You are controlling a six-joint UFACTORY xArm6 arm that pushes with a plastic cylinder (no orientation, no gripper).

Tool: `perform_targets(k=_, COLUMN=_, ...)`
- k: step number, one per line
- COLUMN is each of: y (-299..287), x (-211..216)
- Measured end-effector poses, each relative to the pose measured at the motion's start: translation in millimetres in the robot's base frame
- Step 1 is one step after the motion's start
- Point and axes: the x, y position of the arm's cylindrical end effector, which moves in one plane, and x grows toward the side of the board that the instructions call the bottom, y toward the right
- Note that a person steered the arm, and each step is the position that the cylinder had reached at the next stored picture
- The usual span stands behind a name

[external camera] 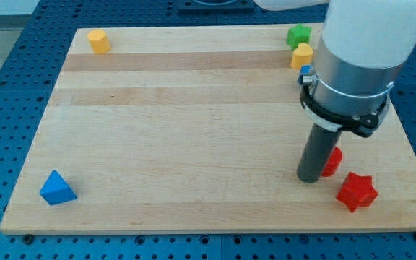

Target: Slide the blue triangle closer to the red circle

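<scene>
The blue triangle (57, 188) lies near the board's bottom left corner. The red circle (331, 161) sits at the view's lower right, partly hidden behind my rod. My tip (309, 178) rests on the board just left of the red circle, touching or almost touching it. The blue triangle is far to the left of my tip, across nearly the whole board.
A red star (357, 191) lies just right of and below the red circle. A green star (299, 34) and a yellow block (302, 55) sit at the top right, with a small blue block (305, 71) partly hidden by the arm. A yellow hexagon (99, 40) is at the top left.
</scene>
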Motion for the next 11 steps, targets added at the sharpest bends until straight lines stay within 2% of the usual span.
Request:
perform_targets(k=4, y=9, x=-2)
perform_targets(k=5, y=-36, x=10)
perform_targets(k=7, y=-140, x=69)
perform_targets(k=9, y=-366, x=66)
perform_targets(k=11, y=-381, x=50)
